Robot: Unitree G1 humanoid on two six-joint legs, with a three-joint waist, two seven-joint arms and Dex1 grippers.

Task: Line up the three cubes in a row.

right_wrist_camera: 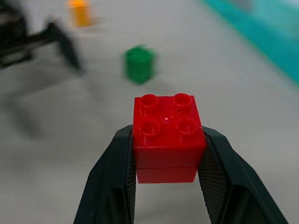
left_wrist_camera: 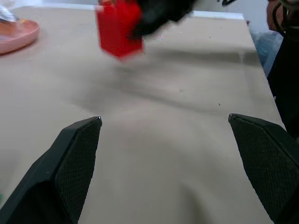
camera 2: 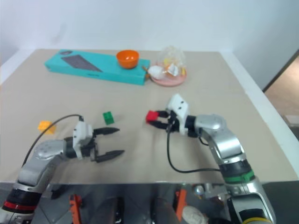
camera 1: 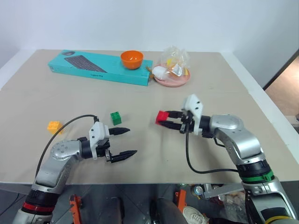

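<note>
Much bare table (camera 1: 140, 179) between cubes

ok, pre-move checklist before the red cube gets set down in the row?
1. Grip: right gripper shut on red cube, a finger on each side: ok.
2. Cube lifted off the table: seems so, cannot tell for sure.
3. Green cube standing free as row anchor: ok.
4. Yellow-orange cube free on the table, left of green: ok.
5. Left gripper open, holding nothing, near green cube; collision risk: not ok.
6. Three cubes lined up: not ok.
</note>
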